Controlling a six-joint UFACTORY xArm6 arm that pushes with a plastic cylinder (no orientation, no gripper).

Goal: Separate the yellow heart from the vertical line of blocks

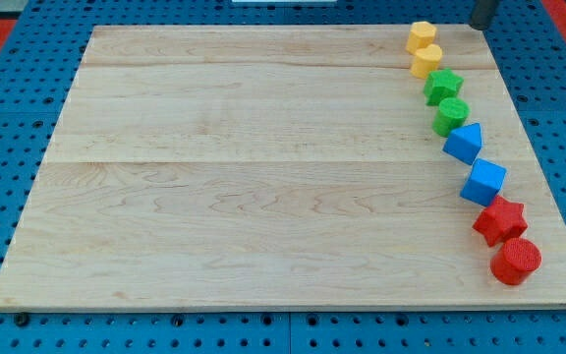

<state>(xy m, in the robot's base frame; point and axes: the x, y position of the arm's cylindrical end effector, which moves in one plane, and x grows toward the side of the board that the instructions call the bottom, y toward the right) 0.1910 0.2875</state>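
Observation:
Several blocks form a curved line down the view's right side of the wooden board (pixel 263 197). From the top they are a yellow hexagon (pixel 422 35), the yellow heart (pixel 426 61), a green star (pixel 443 86), a green cylinder (pixel 451 116), a blue triangle (pixel 465 143), a blue cube (pixel 483 182), a red star (pixel 500 220) and a red cylinder (pixel 515 262). The heart touches the yellow hexagon above it and the green star below it. My tip (pixel 480 26) is at the view's top right, past the board's far edge, to the right of the yellow hexagon and apart from every block.
The board lies on a blue perforated base (pixel 8 147) that surrounds it. The red cylinder sits close to the board's bottom right corner.

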